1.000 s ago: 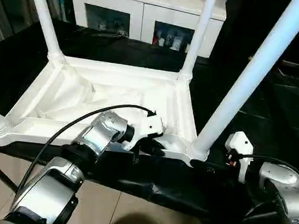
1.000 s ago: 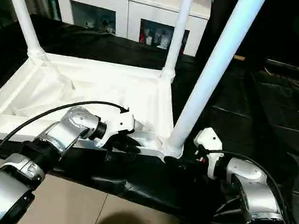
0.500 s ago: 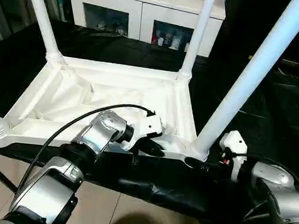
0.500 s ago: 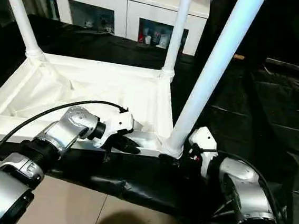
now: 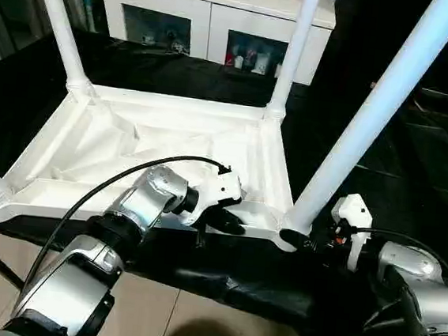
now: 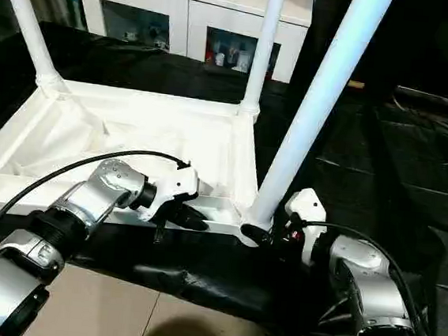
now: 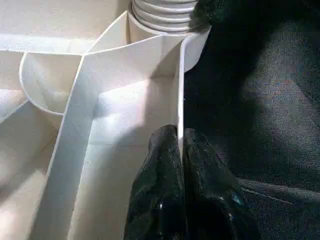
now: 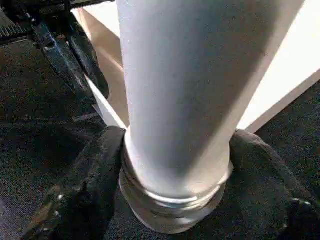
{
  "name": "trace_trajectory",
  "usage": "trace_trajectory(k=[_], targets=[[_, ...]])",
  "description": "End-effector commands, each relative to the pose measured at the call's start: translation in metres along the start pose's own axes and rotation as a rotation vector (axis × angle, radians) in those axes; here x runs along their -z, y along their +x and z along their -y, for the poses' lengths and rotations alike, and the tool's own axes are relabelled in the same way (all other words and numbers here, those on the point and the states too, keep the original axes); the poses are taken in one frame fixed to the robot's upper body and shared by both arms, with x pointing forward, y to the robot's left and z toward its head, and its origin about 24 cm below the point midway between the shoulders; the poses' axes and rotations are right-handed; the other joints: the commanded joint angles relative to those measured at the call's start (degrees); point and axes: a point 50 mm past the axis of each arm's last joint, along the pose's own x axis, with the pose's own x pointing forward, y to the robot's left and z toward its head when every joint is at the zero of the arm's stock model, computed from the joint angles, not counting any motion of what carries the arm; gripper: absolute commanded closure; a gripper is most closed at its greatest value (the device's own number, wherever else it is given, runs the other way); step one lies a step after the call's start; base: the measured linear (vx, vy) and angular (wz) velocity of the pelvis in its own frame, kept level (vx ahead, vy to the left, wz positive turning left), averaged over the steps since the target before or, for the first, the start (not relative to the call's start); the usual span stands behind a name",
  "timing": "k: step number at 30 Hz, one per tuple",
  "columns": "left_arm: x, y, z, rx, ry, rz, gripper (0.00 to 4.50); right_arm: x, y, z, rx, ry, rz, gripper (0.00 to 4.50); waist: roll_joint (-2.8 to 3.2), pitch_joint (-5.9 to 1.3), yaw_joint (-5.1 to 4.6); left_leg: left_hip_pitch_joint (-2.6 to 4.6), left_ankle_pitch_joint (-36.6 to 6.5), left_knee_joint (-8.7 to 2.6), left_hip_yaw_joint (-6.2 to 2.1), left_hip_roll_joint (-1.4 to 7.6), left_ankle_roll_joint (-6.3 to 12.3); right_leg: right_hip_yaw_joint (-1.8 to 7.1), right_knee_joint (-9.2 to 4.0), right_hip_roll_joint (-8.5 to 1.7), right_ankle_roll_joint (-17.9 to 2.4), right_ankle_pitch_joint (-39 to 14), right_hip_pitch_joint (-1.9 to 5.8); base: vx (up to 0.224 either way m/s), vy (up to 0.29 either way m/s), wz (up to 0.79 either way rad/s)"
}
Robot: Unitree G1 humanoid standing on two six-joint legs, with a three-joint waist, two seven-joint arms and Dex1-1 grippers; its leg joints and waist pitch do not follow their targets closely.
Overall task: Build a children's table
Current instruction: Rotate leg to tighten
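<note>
Right wrist – fingers (image 8: 85, 195) flank leg (image 8: 180, 95).

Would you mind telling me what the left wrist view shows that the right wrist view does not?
Left wrist view alone: the left gripper seen along its own fingers, pinched shut on the thin rim of the children's table, with the ribbed underside beside it.
Right wrist view alone: the right gripper with a finger either side of the near leg, at its base.
Both: that leg's ringed base, the rim and the black cover.
</note>
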Motion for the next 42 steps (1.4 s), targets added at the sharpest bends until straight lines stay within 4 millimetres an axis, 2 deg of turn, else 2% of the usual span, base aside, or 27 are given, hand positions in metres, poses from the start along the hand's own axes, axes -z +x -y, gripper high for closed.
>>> trace_trajectory(k=[1, 8, 10, 13, 15, 16, 18, 20, 21, 22, 25, 27, 28, 30, 31, 33, 34, 35, 36, 38, 39, 40, 41, 42], targets=[[0.018, 0.001, 0.005, 0.01, -0.069, -0.033, 4.5, -0.004, -0.001, 0.003, 0.002, 0.002, 0.014, 1.69, -0.87, -3.08, 0.28, 0.04, -11.9, -3.89, 0.47, 0.12, 4.86, 1.73, -4.34, -2.35, -12.2, -11.1, 2.99, 0.0, 0.0, 0.0], [0.022, -0.001, 0.005, -0.013, -0.097, -0.023, 4.5, 0.004, 0.006, 0.003, 0.045, 0.054, 0.025, 1.8, -0.82, -2.99, -0.03, 0.0, -12.7, -4.0, 0.47, 0.04, 4.52, 1.68, -4.51, -2.38, -11.9, -12.9, 2.88, 0.0, 0.0, 0.0], [0.022, 0.001, 0.004, -0.042, -0.117, -0.015, 4.5, 0.009, 0.01, 0.005, 0.115, 0.096, 0.031, 1.81, -0.83, -2.87, -0.32, 0.09, -13.9, -4.12, 0.46, 0.07, 4.11, 1.68, -4.75, -2.38, -11.5, -14.8, 2.75, 0.0, 0.0, 0.0], [0.02, 0.005, -0.001, -0.119, -0.153, -0.002, 4.5, 0.016, 0.02, 0.007, 0.238, 0.153, 0.045, 1.82, -0.73, -2.67, -0.85, -0.08, -15.7, -4.47, 0.26, -0.05, 2.85, 1.56, -5.2, -2.41, -9.8, -19.7, 2.68, 0.0, 0.0, 0.0], [0.017, 0.009, -0.006, -0.195, -0.18, 0.007, 4.5, 0.02, 0.027, 0.008, 0.333, 0.189, 0.053, 1.82, -0.77, -2.57, -1.26, 0.05, -17.4, -4.6, 0.14, -0.26, 1.67, 1.47, -5.65, -2.4, -8.1, -24.1, 2.43, 0.0, 0.0, 0.0], [0.011, 0.013, -0.013, -0.293, -0.214, 0.014, 4.5, 0.022, 0.04, 0.01, 0.475, 0.24, 0.062, 1.82, -0.66, -2.58, -1.36, 0.19, -17.8, -4.59, 0.11, -0.37, 1.36, 1.47, -5.85, -2.38, -7.5, -25.3, 2.3, 0.0, 0.0, 0.0], [0.007, 0.016, -0.017, -0.345, -0.225, 0.017, 4.5, 0.022, 0.046, 0.011, 0.545, 0.258, 0.061, 1.82, -0.63, -2.63, -1.56, 0.45, -18.4, -4.56, 0.05, -0.44, 0.74, 1.46, -6.03, -2.37, -7.0, -26.9, 2.07, 0.0, 0.0, 0.0], [0.002, 0.019, -0.021, -0.411, -0.238, 0.025, 4.5, 0.021, 0.056, 0.012, 0.635, 0.278, 0.048, 1.82, -0.61, -2.66, -1.48, 0.69, -18.3, -4.56, 0.13, -0.47, 1.07, 1.5, -6.22, -2.31, -7.0, -26.4, 1.88, 0.0, 0.0, 0.0], [-0.003, 0.022, -0.023, -0.447, -0.241, 0.033, 4.5, 0.02, 0.063, 0.012, 0.676, 0.291, 0.041, 1.82, -0.36, -2.7, -1.51, 0.63, -18.1, -4.55, 0.11, -0.49, 1.09, 1.53, -6.11, -2.27, -7.3, -25.6, 1.92, 0.0, 0.0, 0.0], [-0.006, 0.026, -0.024, -0.466, -0.24, 0.035, 4.5, 0.016, 0.071, 0.01, 0.687, 0.289, 0.039, 1.82, -0.39, -2.69, -1.78, 0.47, -18.1, -4.67, 0.12, -0.56, 0.97, 1.52, -6.04, -2.09, -7.5, -24.7, 1.94, 0.0, 0.0, 0.0], [-0.01, 0.029, -0.024, -0.481, -0.238, 0.035, 4.5, 0.012, 0.08, 0.009, 0.692, 0.283, 0.04, 1.82, -0.35, -2.87, -1.64, 0.68, -17.7, -4.49, 0.27, -0.6, 1.43, 1.67, -5.97, -2.06, -8.0, -22.0, 1.9, 0.0, 0.0, 0.0], [-0.013, 0.033, -0.023, -0.48, -0.216, 0.03, 4.5, 0.003, 0.092, 0.004, 0.661, 0.279, 0.062, 1.82, -0.25, -2.9, -1.6, 0.43, -16.8, -4.57, 0.27, -0.52, 1.85, 1.72, -5.57, -2.0, -8.8, -18.6, 2.17, 0.0, 0.0, 0.0], [-0.015, 0.035, -0.022, -0.47, -0.201, 0.027, 4.5, -0.001, 0.096, 0.001, 0.63, 0.279, 0.084, 1.47, -0.29, -2.94, -1.63, 0.21, -16.5, -4.67, 0.24, -0.53, 2.14, 1.59, -5.47, -1.93, -9.0, -17.9, 2.44, 0.0, 0.0, 0.0], [-0.015, 0.036, -0.021, -0.444, -0.185, 0.027, 4.5, -0.006, 0.095, 0.001, 0.608, 0.276, 0.124, 1.12, -0.27, -3.0, -1.49, 0.3, -16.1, -4.58, 0.3, -0.45, 2.42, 1.67, -5.45, -2.05, -9.2, -17.0, 2.42, 0.0, 0.0, 0.0], [-0.014, 0.036, -0.02, -0.437, -0.181, 0.027, 4.5, -0.008, 0.095, 0.002, 0.604, 0.275, 0.134, 1.1, -0.33, -3.03, -1.44, 0.26, -15.3, -4.49, 0.36, -0.45, 2.73, 1.75, -5.29, -2.02, -9.6, -15.3, 2.51, 0.0, 0.0, 0.0], [-0.014, 0.033, -0.02, -0.404, -0.148, 0.042, 4.5, -0.011, 0.084, 0.011, 0.593, 0.219, 0.121, 0.93, -0.87, -3.12, -1.29, 0.0, -13.7, -4.44, 0.39, -0.49, 3.35, 1.69, -5.05, -2.09, -10.0, -13.6, 2.85, 0.0, 0.0, 0.0], [-0.014, 0.033, -0.02, -0.401, -0.144, 0.044, 4.5, -0.011, 0.082, 0.013, 0.596, 0.212, 0.117, 0.8, -0.63, -3.19, -1.05, 0.08, -11.9, -4.26, 0.49, -0.48, 3.88, 1.75, -4.86, -2.08, -10.3, -11.7, 2.87, 0.0, 0.0, 0.0], [-0.013, 0.029, -0.019, -0.364, -0.123, 0.051, 4.5, -0.012, 0.071, 0.017, 0.519, 0.19, 0.105, 0.7, -0.68, -3.16, -1.02, 0.03, -11.6, -4.26, 0.53, -0.48, 3.99, 1.75, -4.83, -2.09, -10.4, -11.4, 2.91, 0.0, 0.0, 0.0], [-0.013, 0.029, -0.019, -0.364, -0.123, 0.051, 4.5, -0.012, 0.071, 0.017, 0.519, 0.19, 0.105, 0.7, -0.83, -3.15, -0.67, 0.0, -11.2, -4.18, 0.56, -0.53, 4.68, 1.72, -4.85, -2.03, -10.3, -10.9, 3.19, 0.0, 0.0, 0.0], [-0.01, 0.024, -0.016, -0.291, -0.097, 0.048, 4.5, -0.011, 0.053, 0.019, 0.377, 0.092, 0.058, 0.7, -0.75, -3.16, -0.38, 0.02, -10.5, -4.09, 0.58, -0.47, 5.27, 1.71, -4.79, -2.02, -10.5, -10.0, 3.31, 0.0, 0.0, 0.0], [-0.01, 0.024, -0.016, -0.291, -0.097, 0.048, 4.5, -0.011, 0.053, 0.019, 0.377, 0.092, 0.058, 0.7, -0.76, -3.13, -0.13, 0.09, -10.0, -4.02, 0.65, -0.34, 5.64, 1.8, -4.69, -2.12, -10.9, -8.9, 3.2, 0.0, 0.0, 0.0], [-0.009, 0.022, -0.014, -0.24, -0.074, 0.052, 4.5, -0.01, 0.043, 0.019, 0.309, 0.049, 0.039, 0.7, -0.84, -3.16, -0.08, 0.07, -9.9, -3.99, 0.66, -0.38, 5.84, 1.71, -4.64, -2.07, -11.2, -8.6, 3.31, 0.0, 0.0, 0.0], [-0.009, 0.022, -0.014, -0.24, -0.074, 0.052, 4.5, -0.01, 0.043, 0.019, 0.309, 0.049, 0.039, 0.7, -0.85, -3.18, -0.04, 0.02, -9.5, -3.93, 0.68, -0.31, 5.93, 1.77, -4.52, -2.11, -11.4, -8.2, 3.32, 0.0, 0.0, 0.0], [-0.008, 0.018, -0.012, -0.19, -0.056, 0.052, 4.5, -0.009, 0.029, 0.019, 0.248, 0.02, 0.027, 0.7, -0.87, -3.11, -0.19, -0.14, -9.2, -4.02, 0.63, -0.34, 5.79, 1.69, -4.45, -2.09, -11.7, -8.1, 3.29, 0.0, 0.0, 0.0]])
